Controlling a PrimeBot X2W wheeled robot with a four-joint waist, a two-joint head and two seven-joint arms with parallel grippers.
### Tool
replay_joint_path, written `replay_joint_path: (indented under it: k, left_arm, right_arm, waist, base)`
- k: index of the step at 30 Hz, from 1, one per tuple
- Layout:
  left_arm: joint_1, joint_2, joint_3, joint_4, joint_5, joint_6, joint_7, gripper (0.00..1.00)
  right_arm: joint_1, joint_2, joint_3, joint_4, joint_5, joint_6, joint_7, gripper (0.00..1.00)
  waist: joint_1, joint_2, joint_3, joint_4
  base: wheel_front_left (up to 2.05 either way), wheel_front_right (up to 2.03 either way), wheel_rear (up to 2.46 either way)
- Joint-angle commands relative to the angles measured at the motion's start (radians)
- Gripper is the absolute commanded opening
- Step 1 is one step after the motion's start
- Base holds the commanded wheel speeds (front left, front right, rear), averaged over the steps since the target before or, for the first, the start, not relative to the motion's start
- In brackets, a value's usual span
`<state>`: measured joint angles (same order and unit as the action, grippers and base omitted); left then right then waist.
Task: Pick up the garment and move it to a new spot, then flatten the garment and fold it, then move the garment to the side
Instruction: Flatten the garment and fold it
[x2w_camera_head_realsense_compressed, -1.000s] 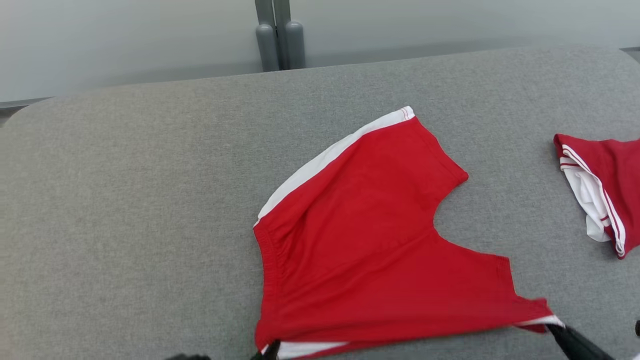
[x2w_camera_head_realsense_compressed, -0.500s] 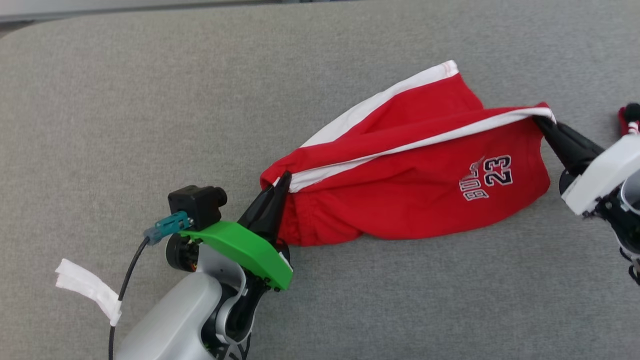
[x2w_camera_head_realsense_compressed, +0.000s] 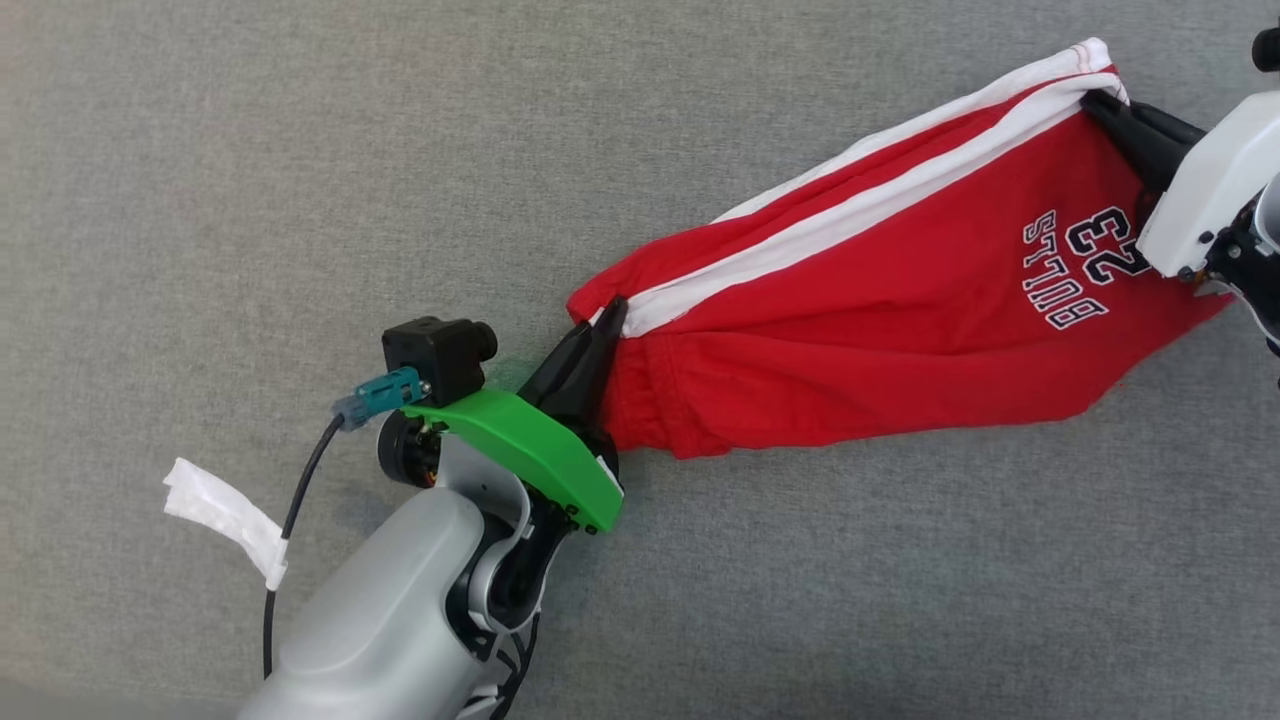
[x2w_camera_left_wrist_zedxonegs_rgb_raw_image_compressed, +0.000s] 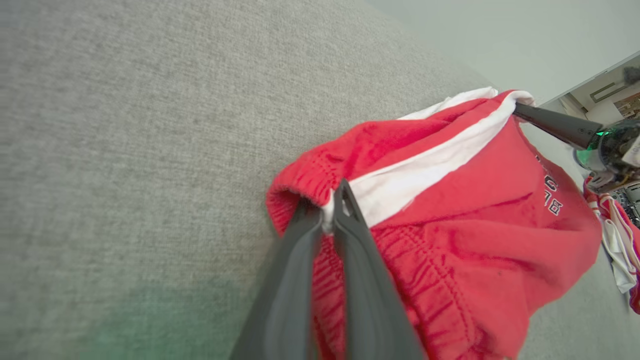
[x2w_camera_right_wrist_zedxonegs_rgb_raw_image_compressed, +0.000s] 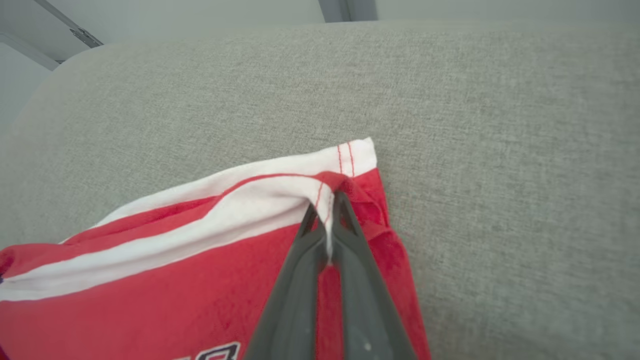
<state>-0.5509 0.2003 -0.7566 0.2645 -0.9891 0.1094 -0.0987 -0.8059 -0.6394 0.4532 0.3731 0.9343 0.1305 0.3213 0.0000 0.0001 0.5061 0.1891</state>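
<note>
Light was bright, even and diffuse, shadows faint and soft; left wrist view rendered the garment (x2w_camera_left_wrist_zedxonegs_rgb_raw_image_compressed: 450, 210) washed pinkish, with a green cast on the near grey surface (x2w_camera_left_wrist_zedxonegs_rgb_raw_image_compressed: 165, 320).

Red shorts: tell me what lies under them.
The red shorts rest doubled on the grey fabric surface, a lower white-striped layer peeking out; anything else beneath is covered.

The red shorts (x2w_camera_head_realsense_compressed: 860, 340), with white side stripes and upside-down "BULLS 23" lettering, lie stretched on the grey fabric surface (x2w_camera_head_realsense_compressed: 250, 180). The left gripper (x2w_camera_head_realsense_compressed: 608, 315) pinches the waistband end and the right gripper (x2w_camera_head_realsense_compressed: 1102, 100) pinches the striped hem corner. A green bracket (x2w_camera_head_realsense_compressed: 530, 455) sits on the left wrist.
</note>
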Motion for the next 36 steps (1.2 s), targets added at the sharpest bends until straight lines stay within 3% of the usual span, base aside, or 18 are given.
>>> replay_joint_path:
  k: [1,2,3,4,5,6,14,18,21,26,31,36]
  left_arm:
    - [-0.008,0.005,0.001,0.012,-0.006,-0.002,0.001,0.00]
    - [-0.006,0.003,-0.001,0.011,-0.010,-0.006,0.002,0.00]
    - [-0.001,0.000,-0.001,0.009,-0.016,-0.010,0.001,0.01]
    - [0.003,-0.004,0.003,0.007,-0.020,-0.012,-0.004,0.25]
    - [0.007,-0.006,0.006,0.004,-0.023,-0.012,-0.009,0.58]
    - [0.008,-0.006,0.005,0.002,-0.021,-0.009,-0.012,1.00]
    - [0.035,0.010,0.022,-0.029,0.025,0.046,-0.075,1.00]
    - [0.078,0.047,0.032,-0.064,0.095,0.102,-0.132,1.00]
    - [0.138,0.074,0.046,-0.111,0.180,0.157,-0.161,1.00]
    - [0.261,0.052,0.141,-0.221,0.344,0.204,-0.167,1.00]
    - [0.327,-0.016,0.220,-0.274,0.489,0.169,-0.167,1.00]
    - [0.354,-0.086,0.273,-0.268,0.568,0.096,-0.167,1.00]
  right_arm:
    - [-0.016,-0.011,0.008,0.010,0.010,0.000,0.009,0.00]
    - [-0.021,-0.014,0.013,0.014,0.012,0.000,0.011,0.16]
    - [-0.029,-0.019,0.014,0.021,0.008,0.000,0.006,0.47]
    - [-0.035,-0.021,0.014,0.030,0.002,0.000,-0.001,1.00]
    - [-0.042,-0.021,0.012,0.042,-0.004,0.000,-0.008,1.00]
    - [-0.044,-0.018,0.014,0.050,-0.006,0.000,-0.009,1.00]
    - [-0.060,-0.025,0.006,0.082,-0.063,0.000,-0.114,1.00]
    - [-0.014,-0.033,0.003,0.078,-0.082,0.000,-0.147,1.00]
    - [0.021,-0.015,0.019,0.056,-0.095,0.000,-0.112,1.00]
    - [0.049,0.014,0.020,0.008,-0.128,0.000,-0.006,1.00]
    - [0.036,0.033,0.007,-0.006,-0.240,0.000,0.115,1.00]
    - [0.045,0.077,-0.020,0.021,-0.351,0.000,0.213,1.00]
  waist:
    - [0.0000,-0.0001,0.026,0.032]
    - [0.0000,-0.0001,0.025,0.035]
    - [0.0000,-0.0001,0.023,0.037]
    - [0.0000,-0.0001,0.022,0.038]
    - [0.0000,-0.0001,0.021,0.039]
    - [0.0000,-0.0001,0.020,0.039]
    - [0.0000,-0.0001,0.009,0.022]
    - [0.0000,-0.0001,-0.020,0.002]
    - [0.0000,-0.0001,-0.042,-0.019]
    - [0.0000,-0.0001,-0.047,-0.035]
    - [0.0000,-0.0001,-0.015,-0.017]
    - [0.0000,-0.0001,0.017,0.012]
  base:
    - [0.00,0.00,0.00]
    - [0.00,0.00,0.00]
    - [0.00,0.00,0.00]
    - [0.00,0.00,0.00]
    - [0.00,0.00,0.00]
    - [0.00,0.00,0.00]
    - [0.00,0.00,0.00]
    - [0.00,0.00,0.00]
    - [0.00,0.00,0.00]
    - [0.00,0.00,0.00]
    - [0.00,0.00,0.00]
    - [0.00,0.00,0.00]
